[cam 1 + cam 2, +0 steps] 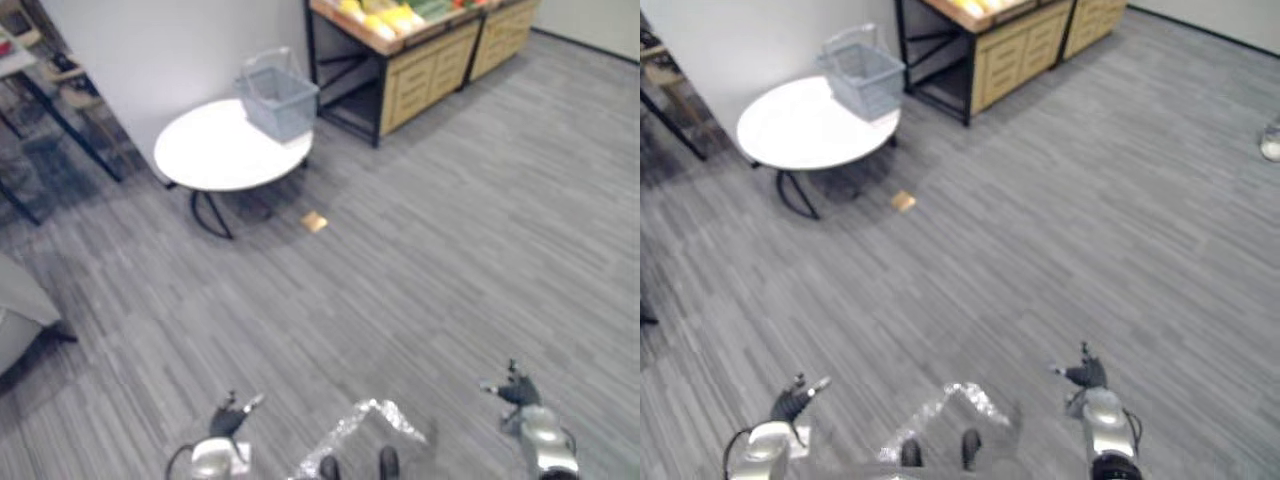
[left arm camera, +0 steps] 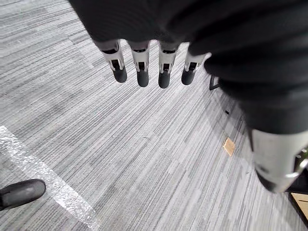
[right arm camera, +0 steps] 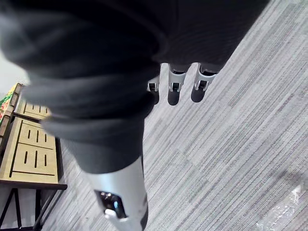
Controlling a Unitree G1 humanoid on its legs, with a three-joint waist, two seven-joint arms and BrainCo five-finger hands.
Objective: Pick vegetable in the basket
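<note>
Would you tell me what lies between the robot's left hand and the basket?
Grey floor, bare except for a small tan scrap lying near the white table that carries the basket, seen in the left eye view.

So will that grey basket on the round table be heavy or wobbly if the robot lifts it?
Probably light: the basket looks like thin plastic. Its handle stands up, so the basket may swing when lifted by it. It sits near the edge of the white table, so a push could perhaps slide it off.
</note>
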